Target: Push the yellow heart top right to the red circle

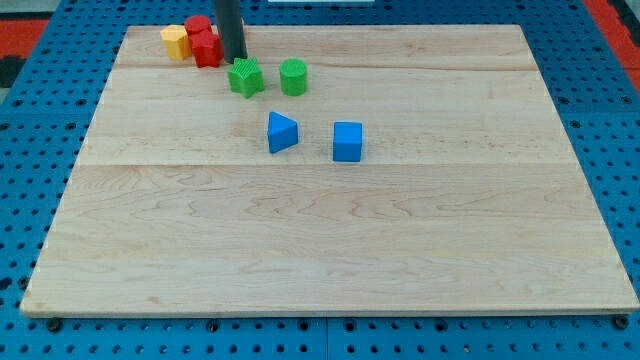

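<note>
A yellow block [175,41], whose heart shape is hard to make out, sits at the view's top left of the wooden board [330,240]. Two red blocks touch its right side: one further up [198,26], one lower [207,48]. The upper one is the circle. The dark rod comes down from the top edge. My tip [236,60] rests just right of the red blocks and just above a green star-like block [246,77]. The tip is about 60 pixels right of the yellow block.
A green cylinder [293,76] stands right of the green star-like block. A blue triangle [282,132] and a blue cube [348,141] lie near the board's middle. Blue pegboard surrounds the board.
</note>
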Robot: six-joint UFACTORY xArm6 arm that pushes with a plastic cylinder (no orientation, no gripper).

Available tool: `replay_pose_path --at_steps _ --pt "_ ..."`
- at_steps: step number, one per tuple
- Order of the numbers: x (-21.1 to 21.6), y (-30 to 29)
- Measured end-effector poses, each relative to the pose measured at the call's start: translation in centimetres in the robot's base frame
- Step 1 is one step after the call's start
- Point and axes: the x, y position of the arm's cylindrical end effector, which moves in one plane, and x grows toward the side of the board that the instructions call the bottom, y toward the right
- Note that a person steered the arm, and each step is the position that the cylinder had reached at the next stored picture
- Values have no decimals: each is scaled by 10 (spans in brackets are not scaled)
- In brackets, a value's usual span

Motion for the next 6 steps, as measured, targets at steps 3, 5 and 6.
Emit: replay_pose_path --at_steps 3,5,6 --pt "-67 10" --pt "-66 -11" --pt "-53 -8"
